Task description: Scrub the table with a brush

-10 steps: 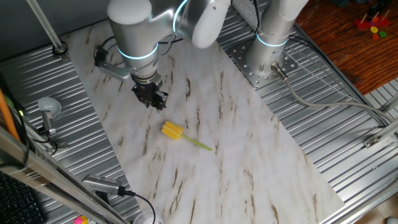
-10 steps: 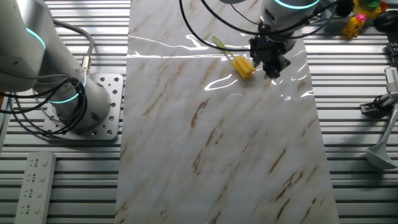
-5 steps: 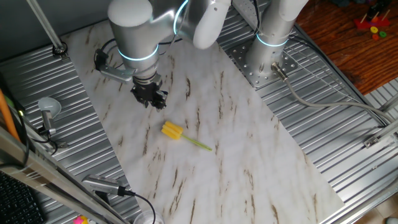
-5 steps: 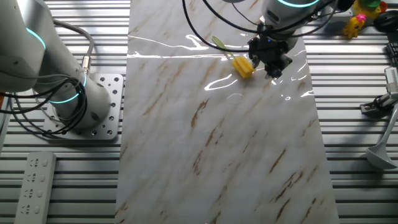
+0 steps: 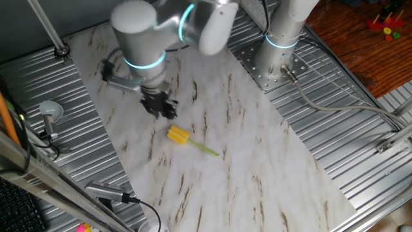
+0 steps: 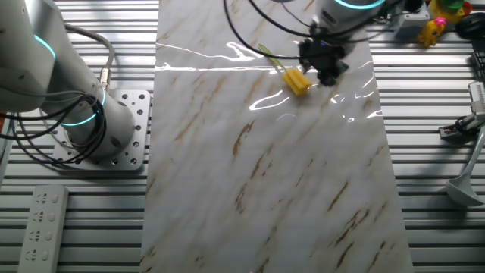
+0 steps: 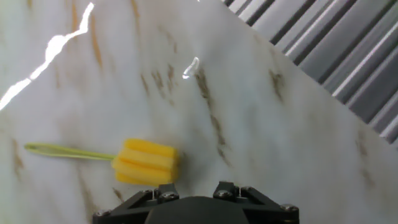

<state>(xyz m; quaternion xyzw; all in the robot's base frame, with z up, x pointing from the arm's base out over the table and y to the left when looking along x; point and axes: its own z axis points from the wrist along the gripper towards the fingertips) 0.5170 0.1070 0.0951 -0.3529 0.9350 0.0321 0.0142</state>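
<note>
On the table (image 5: 257, 161) the brush (image 5: 178, 136) is laid flat, handle pointed away from the gripper (image 5: 161, 109); finger spacing cannot be told, tips being hidden.

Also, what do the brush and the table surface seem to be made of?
The brush looks like soft yellow foam or sponge at the head, ribbed and matte, with a thin yellow-green handle, probably plastic. The table looks like a glossy marble-patterned sheet, perhaps laminate or vinyl: it shows bright glare streaks and brown veins.
</note>
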